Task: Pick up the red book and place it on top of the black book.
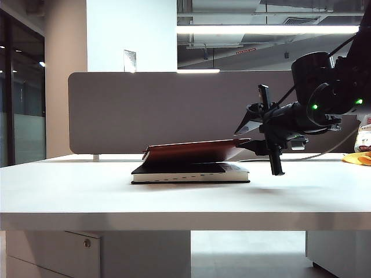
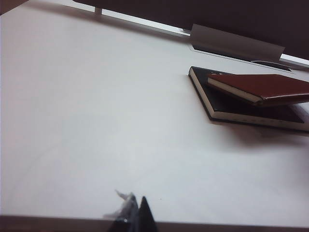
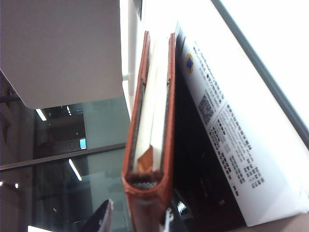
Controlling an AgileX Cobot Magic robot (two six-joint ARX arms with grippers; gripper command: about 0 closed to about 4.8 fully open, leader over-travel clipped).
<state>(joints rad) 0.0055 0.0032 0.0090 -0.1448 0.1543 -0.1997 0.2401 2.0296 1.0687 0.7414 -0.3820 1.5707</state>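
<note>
The red book (image 1: 194,149) sits over the black book (image 1: 191,172), tilted: the end away from the right claw rests on the black cover, while the near end is raised clear of it. The right claw (image 1: 246,145) meets the red book at that raised end; in the right wrist view the red book (image 3: 152,125) runs lengthwise away from the camera with its spine end closest, one dark fingertip (image 3: 104,217) showing beside it, so the right claw (image 3: 140,220) appears narrowed onto the red book. A ribbon marker (image 3: 145,162) pokes out of the pages near the spine. Beside it lies the black book (image 3: 212,145), with rows of small dark print on a white band.

The black book lies flat on the white bench (image 1: 87,191), about midway across it. Behind the black book stands a grey divider panel (image 1: 145,110). Beyond the right arm, at the bench's far edge, sits something yellow (image 1: 359,158).

The left claw (image 2: 133,215) is well apart from the black book (image 2: 227,104) over bare bench (image 2: 96,121); only its tips show, so I cannot tell how it stands. From there the red book (image 2: 270,87) shows its lifted edge.
</note>
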